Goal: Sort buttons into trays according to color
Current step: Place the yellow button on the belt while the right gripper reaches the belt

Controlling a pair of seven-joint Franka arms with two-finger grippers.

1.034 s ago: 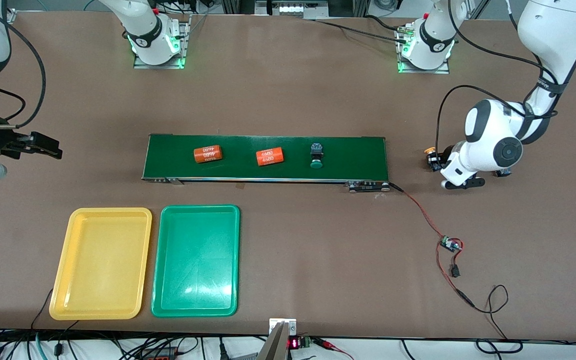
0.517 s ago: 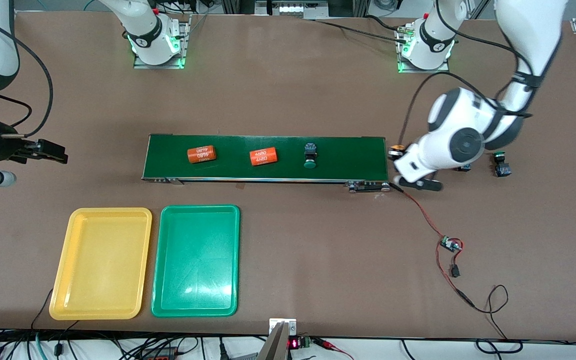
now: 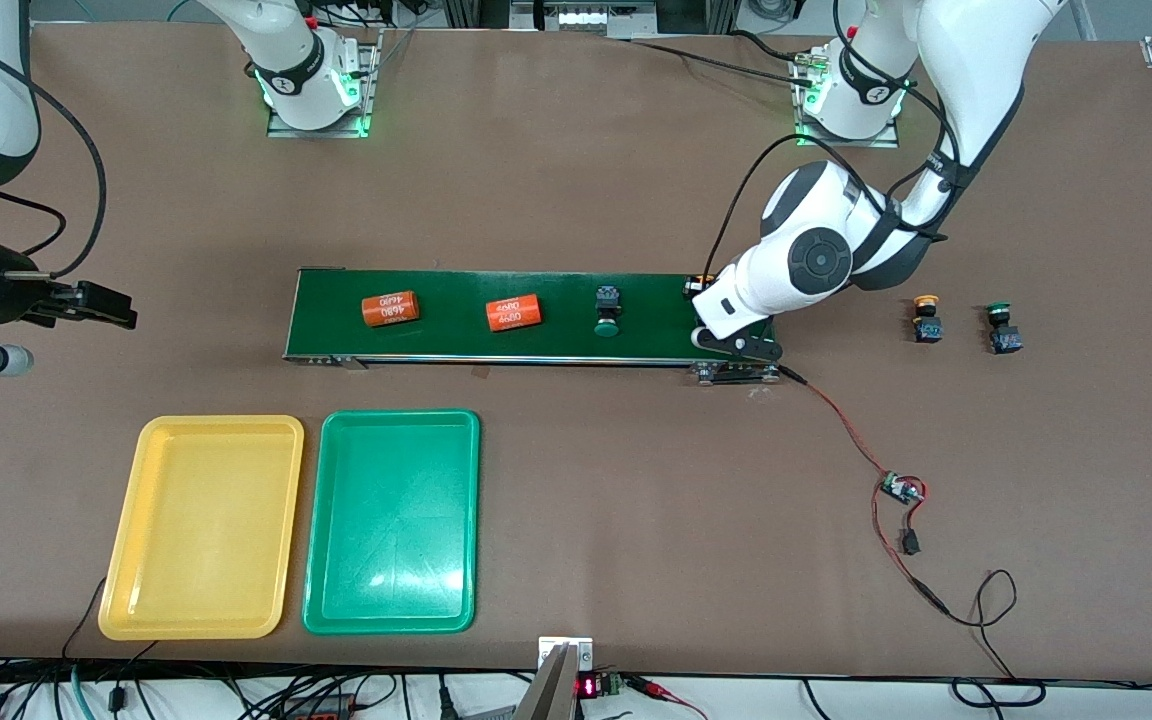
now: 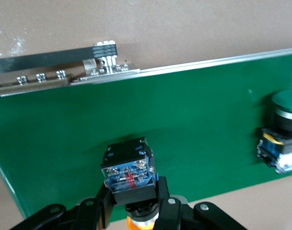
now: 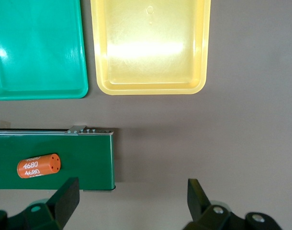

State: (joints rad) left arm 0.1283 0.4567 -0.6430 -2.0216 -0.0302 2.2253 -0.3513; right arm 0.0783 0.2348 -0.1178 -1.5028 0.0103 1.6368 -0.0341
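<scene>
My left gripper (image 3: pixel 704 296) (image 4: pixel 131 194) is shut on a yellow-orange-capped button (image 4: pixel 128 168), holding it just over the green conveyor belt (image 3: pixel 456 335) at the left arm's end. A green-capped button (image 3: pixel 607 311) (image 4: pixel 282 141) lies on the belt. On the table toward the left arm's end stand another yellow-capped button (image 3: pixel 926 320) and a green-capped button (image 3: pixel 1002 331). The yellow tray (image 3: pixel 221 423) (image 5: pixel 151 52) and green tray (image 3: pixel 401 416) (image 5: pixel 36 52) lie side by side, nearer the front camera than the belt. My right gripper (image 3: pixel 104 306) (image 5: pixel 131 197) waits open, past the belt's other end.
Two orange cylinders with white print (image 3: pixel 390 308) (image 3: pixel 514 313) lie on the belt. A small circuit board (image 3: pixel 902 489) on red-black wires lies on the table, wired to the belt's corner near the left arm's end.
My left arm has swung from the table at its own end over to the belt, carrying the yellow-capped button. The cylinders and the green button have drifted along the belt toward the right arm's end.
</scene>
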